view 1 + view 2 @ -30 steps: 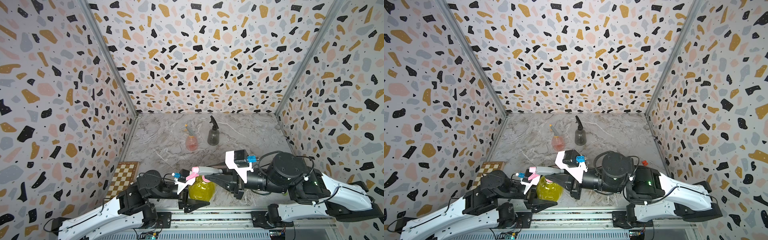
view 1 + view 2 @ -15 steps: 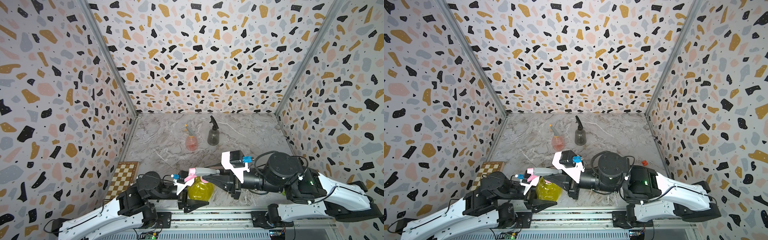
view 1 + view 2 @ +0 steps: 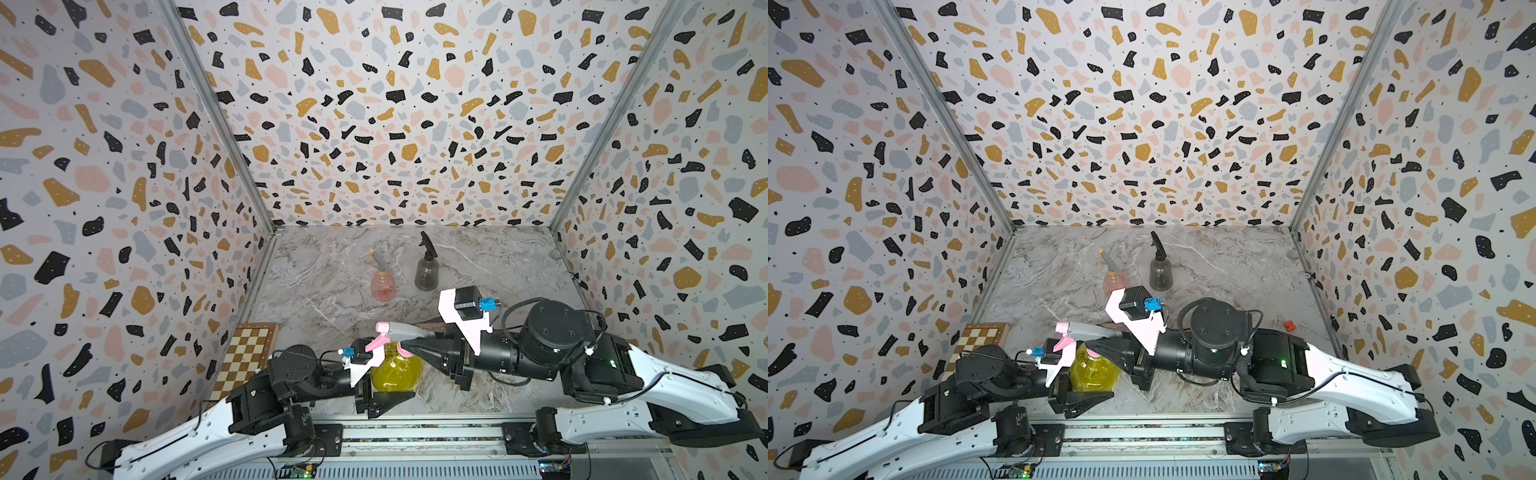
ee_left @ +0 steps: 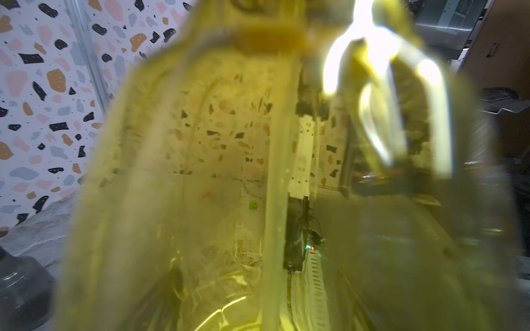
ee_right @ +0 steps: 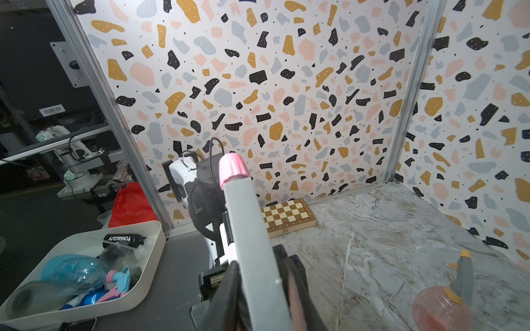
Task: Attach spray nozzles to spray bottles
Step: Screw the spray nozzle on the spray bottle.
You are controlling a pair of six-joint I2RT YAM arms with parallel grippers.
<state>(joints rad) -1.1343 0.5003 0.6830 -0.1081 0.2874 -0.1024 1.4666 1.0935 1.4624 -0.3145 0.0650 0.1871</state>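
the grey-and-pink nozzle [image 3: 401, 330] sat on top of the yellow bottle [image 3: 399, 365] at the near edge of the marble table [image 3: 498, 257], about midway across, spout pointing to the robot's left. through the yellow plastic in the left wrist view its thin tube [image 4: 274, 172] ran down inside the bottle. whether the collar was screwed tight i couldn't tell.

the right pincer [image 3: 415, 347] reached in level from the right, its jaws closed tight on the nozzle just above the neck; in the right wrist view a black finger [image 5: 298, 289] pressed each side of the grey body. the left pincer [image 3: 392, 380] came from the other side and clasped the bottle's round belly, jaws pulled in against it, the near finger [image 3: 392, 400] showing along the front of the bottle.

farther back, well apart from this, stood the pink bottle [image 3: 383, 286] wearing the grey-and-orange nozzle [image 3: 379, 261], and just beside it the dark grey bottle [image 3: 426, 272] with the black nozzle [image 3: 428, 245], both upright. a folded chessboard [image 3: 245, 357] lay by the left wall. outside the booth a white tub [image 5: 86, 313] held spare bottles.
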